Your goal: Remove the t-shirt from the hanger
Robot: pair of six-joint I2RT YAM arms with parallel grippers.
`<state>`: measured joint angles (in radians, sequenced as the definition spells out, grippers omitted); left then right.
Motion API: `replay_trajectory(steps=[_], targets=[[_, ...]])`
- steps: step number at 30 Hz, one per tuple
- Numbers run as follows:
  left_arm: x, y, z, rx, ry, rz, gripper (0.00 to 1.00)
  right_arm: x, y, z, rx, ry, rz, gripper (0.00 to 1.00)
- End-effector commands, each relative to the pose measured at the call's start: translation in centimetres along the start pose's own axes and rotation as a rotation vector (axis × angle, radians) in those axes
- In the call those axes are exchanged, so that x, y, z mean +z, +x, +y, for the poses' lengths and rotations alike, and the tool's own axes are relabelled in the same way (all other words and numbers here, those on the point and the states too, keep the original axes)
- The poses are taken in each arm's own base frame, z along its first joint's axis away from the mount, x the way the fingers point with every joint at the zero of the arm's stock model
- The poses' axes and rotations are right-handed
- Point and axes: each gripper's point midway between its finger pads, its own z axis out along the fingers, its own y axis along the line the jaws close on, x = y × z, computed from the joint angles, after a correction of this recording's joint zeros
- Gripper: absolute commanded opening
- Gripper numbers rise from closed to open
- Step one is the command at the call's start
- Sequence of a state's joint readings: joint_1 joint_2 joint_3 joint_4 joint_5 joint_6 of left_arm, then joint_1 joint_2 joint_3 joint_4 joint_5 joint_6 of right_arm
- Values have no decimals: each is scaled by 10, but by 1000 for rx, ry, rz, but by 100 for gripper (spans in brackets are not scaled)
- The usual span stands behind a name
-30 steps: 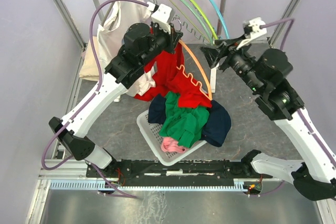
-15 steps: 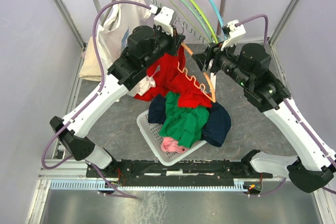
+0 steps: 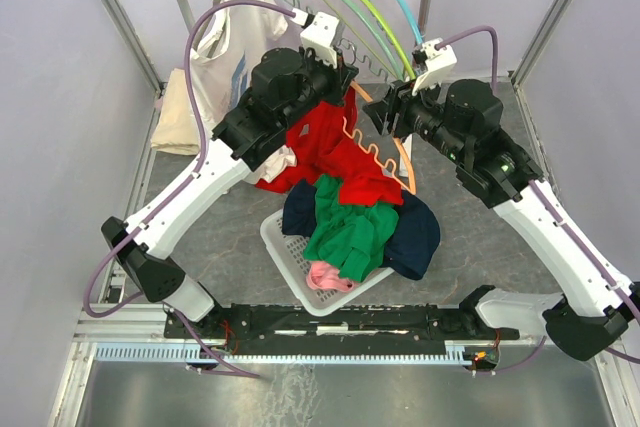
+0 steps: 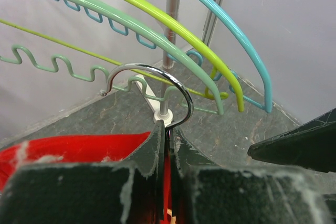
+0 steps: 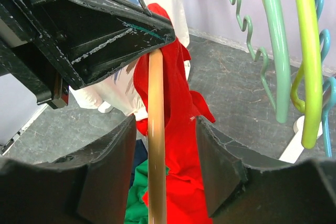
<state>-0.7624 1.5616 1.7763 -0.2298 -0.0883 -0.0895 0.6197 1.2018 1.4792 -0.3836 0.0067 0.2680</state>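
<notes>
- Our right fingers (image 5: 113, 156) have swung in and now straddle the orange plastic hanger (image 5: 156, 129), open and not yet touching.
- Our left fingers (image 4: 149, 150) stay clamped on its neck.
- The red fabric t-shirt (image 3: 322, 142) hangs from it above the white plastic basket (image 3: 272, 234); we judge stripping can begin.

Whole rig's being looked down on from above-behind, facing 12 o'clock. Left wrist's being aimed toward 1 o'clock, tight on the hanger hook (image 4: 137, 66); right wrist toward 9 o'clock, orange hanger (image 5: 156, 129) being shared with top.
</notes>
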Motion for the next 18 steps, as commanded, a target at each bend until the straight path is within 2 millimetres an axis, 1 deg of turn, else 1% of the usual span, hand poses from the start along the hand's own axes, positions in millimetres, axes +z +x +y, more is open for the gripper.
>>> replay_trajectory(steps=[1,5,13,16,18], targets=[[-7,-53,-9,-57,14,-149,3,-2,-8,5,7,-18,-28,53],[-7,-54,-9,-60,14,-154,3,-1,-5,4,7,-15,-21,47],[-8,-58,-11,-68,12,-165,3,-1,-3,5,5,-15,-17,41],[-7,-58,-11,-68,10,-166,3,0,-3,3,6,-11,-19,35],[-7,-57,-11,-68,10,-164,3,1,-3,4,8,-13,-22,28]])
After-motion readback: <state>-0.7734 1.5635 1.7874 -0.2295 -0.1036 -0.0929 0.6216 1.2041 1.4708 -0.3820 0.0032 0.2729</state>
